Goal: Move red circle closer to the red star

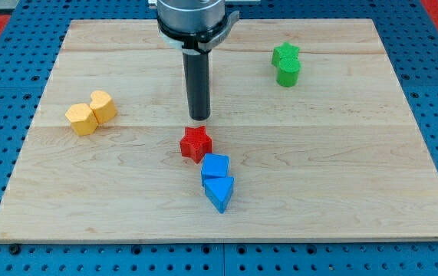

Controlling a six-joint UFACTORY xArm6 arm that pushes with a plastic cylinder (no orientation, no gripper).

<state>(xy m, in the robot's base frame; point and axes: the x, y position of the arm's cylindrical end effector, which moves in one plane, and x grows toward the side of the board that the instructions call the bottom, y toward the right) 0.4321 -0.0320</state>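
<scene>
The red star (195, 143) lies near the middle of the wooden board (357, 169). My tip (198, 117) stands just above the star toward the view's top, a small gap away from it. The red circle does not show clearly. Only a thin reddish sliver (210, 73) peeks out at the rod's right edge, so the rod seems to hide the circle behind it.
A blue block (215, 165) touches the star's lower right, with a blue triangle (219, 192) just below it. Two yellow blocks (81, 119) (103, 106) sit together at the left. A green star (285, 54) and a green circle (288, 72) sit together at the top right.
</scene>
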